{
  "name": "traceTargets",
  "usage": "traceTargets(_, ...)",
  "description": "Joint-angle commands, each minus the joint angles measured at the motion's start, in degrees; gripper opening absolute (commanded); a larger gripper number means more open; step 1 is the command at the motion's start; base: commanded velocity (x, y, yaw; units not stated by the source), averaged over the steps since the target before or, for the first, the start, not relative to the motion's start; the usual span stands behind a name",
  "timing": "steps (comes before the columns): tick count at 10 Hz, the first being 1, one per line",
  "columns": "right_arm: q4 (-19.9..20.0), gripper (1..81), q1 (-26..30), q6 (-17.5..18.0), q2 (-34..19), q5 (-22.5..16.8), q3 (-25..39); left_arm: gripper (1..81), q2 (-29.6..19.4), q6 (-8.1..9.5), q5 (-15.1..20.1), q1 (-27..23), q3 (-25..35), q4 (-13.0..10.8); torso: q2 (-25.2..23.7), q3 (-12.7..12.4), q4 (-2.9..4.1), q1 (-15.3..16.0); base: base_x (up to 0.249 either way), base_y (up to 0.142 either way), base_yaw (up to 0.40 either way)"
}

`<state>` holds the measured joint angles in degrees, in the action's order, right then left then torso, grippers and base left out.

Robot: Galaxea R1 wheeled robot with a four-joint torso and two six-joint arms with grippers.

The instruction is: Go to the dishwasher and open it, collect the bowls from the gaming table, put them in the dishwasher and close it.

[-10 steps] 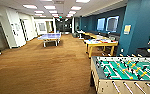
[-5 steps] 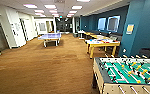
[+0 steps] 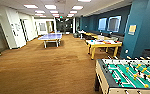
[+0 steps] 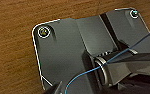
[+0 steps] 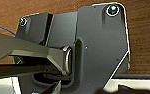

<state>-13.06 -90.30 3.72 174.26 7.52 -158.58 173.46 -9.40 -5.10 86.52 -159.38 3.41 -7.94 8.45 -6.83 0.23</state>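
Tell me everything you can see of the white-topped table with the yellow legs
The gaming table stands on the brown wood-look floor to the right of the room, in front of the blue wall and beyond the foosball table. Its long top looks plain white with a yellow edge, carried on yellow legs. A few small coloured things lie on it, too blurred to tell what they are. Nothing else appears to touch it.

No text, label, brand or number can be read; a yellowish notice [image 3: 132, 29] is seen on the blue pillar [image 3: 141, 27] and papers [image 3: 17, 27] on the white wall, both illegible.
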Motion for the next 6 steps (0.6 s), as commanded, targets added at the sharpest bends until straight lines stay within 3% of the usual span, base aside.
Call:
traceTargets(1,0.3,81.1,3.0,-0.1,0.1,-2.2,0.2,81.1,-0.2,-0.44,2.5,-3.1,-0.2,0.1,0.0,0.0,0.00,0.0,0.159,0.061,0.000)
traceTargets(6,0.3,81.1,3.0,-0.1,0.1,-2.2,0.2,81.1,-0.3,-0.44,2.5,-3.1,-0.2,0.1,0.0,0.0,0.00,0.0,0.166,0.061,0.000)
